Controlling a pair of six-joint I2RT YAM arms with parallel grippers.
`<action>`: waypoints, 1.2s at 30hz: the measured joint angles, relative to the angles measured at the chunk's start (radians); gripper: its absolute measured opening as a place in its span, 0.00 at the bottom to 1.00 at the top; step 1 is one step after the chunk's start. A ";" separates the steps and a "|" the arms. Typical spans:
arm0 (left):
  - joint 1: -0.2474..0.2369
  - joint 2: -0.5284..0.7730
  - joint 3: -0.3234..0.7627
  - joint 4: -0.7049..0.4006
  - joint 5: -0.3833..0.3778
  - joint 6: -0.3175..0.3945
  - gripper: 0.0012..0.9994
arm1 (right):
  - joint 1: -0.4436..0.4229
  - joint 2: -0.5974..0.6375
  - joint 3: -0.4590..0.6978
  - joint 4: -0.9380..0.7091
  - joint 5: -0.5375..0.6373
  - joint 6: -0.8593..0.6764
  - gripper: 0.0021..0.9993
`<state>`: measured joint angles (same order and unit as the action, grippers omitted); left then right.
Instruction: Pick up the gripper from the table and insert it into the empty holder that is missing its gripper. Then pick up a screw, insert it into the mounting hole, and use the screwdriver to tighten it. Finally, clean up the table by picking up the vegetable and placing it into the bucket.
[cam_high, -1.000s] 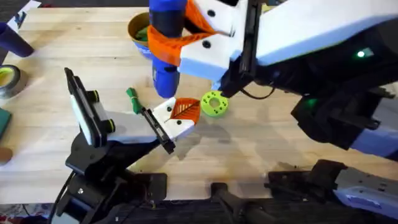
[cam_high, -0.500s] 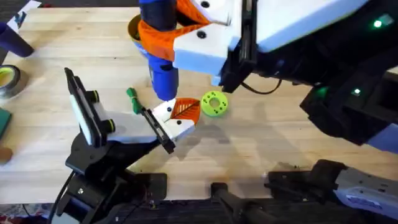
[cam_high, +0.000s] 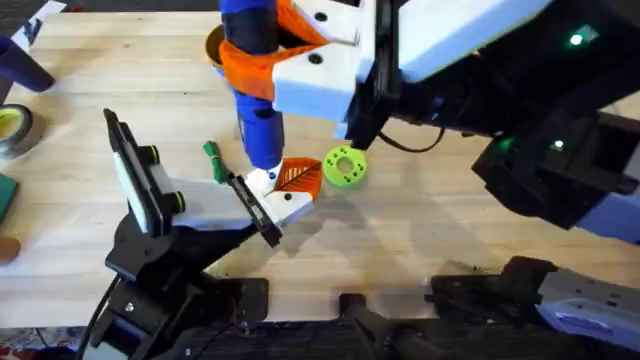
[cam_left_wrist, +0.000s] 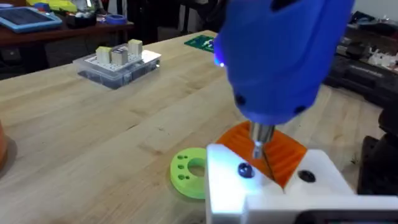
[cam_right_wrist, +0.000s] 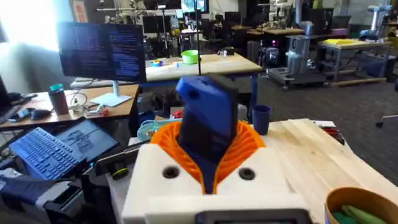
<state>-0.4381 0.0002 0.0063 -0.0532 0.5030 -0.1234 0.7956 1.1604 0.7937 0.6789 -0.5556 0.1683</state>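
Observation:
My right gripper (cam_high: 262, 58), white with orange pads, is shut on the blue screwdriver (cam_high: 262, 125) and holds it upright. The screwdriver's tip is just over the small white gripper (cam_high: 290, 192) with its orange ribbed finger, which sits in the black holder (cam_high: 256, 208) at the end of the white link. In the left wrist view the screwdriver (cam_left_wrist: 280, 56) has its bit just above the gripper (cam_left_wrist: 311, 180), just beside a dark screw (cam_left_wrist: 244, 169). The right wrist view shows the screwdriver (cam_right_wrist: 208, 124) between the orange pads. The yellowish-brown bucket (cam_high: 216, 45) stands behind, with something green inside. A green stalk-like piece (cam_high: 212, 160) lies on the table (cam_high: 450, 220).
A green round disc (cam_high: 343, 167) lies right beside the orange finger. A tape roll (cam_high: 14, 128) and a dark blue cup (cam_high: 20, 65) sit at the far left. A clear parts box (cam_left_wrist: 118, 59) stands farther off. My right arm spans the table's right half.
My right gripper has shifted the screwdriver slightly left. Its tip stays close to the white gripper.

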 joint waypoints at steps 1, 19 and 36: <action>0.000 0.000 0.000 0.000 0.000 0.000 0.02 | 0.000 0.002 0.000 0.000 0.000 0.001 0.05; 0.000 0.000 0.000 0.000 0.000 0.000 0.02 | 0.000 0.007 0.000 -0.043 0.000 0.004 0.05; 0.000 0.000 0.000 0.000 0.000 0.000 0.02 | 0.000 0.007 0.000 -0.043 0.000 -0.023 0.05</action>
<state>-0.4381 0.0002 0.0063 -0.0532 0.5030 -0.1234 0.7956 1.1675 0.7937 0.6357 -0.5552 0.1449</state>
